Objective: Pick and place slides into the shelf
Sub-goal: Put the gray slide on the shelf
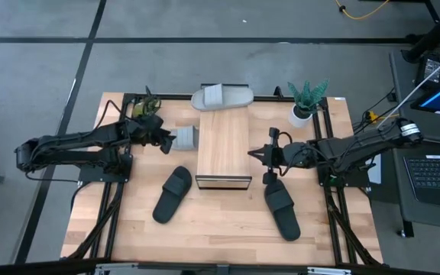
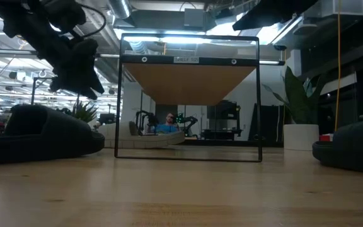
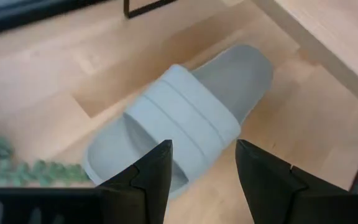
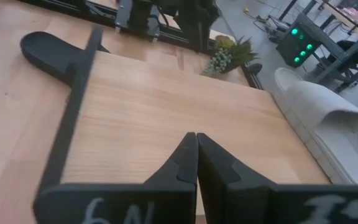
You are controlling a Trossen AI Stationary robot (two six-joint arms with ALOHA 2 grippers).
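Foam-looking grey slide (image 3: 182, 121) beside the shelf (image 1: 223, 147) likely light, springy; left claw (image 3: 201, 171) spread above its ribbed strap, the best hold.

Potted plant (image 1: 305, 100), laptop (image 1: 436, 177), person (image 2: 167, 124)

I see the shelf (image 1: 223, 150), a narrow light-wood plank top on a dark frame, at mid-table. One light grey slide (image 1: 221, 97) lies across its far end; the second grey slide (image 1: 185, 137) sits just beside its left edge. A black slide (image 1: 173, 194) lies front-left, another black slide (image 1: 283, 209) front-right, both flat.
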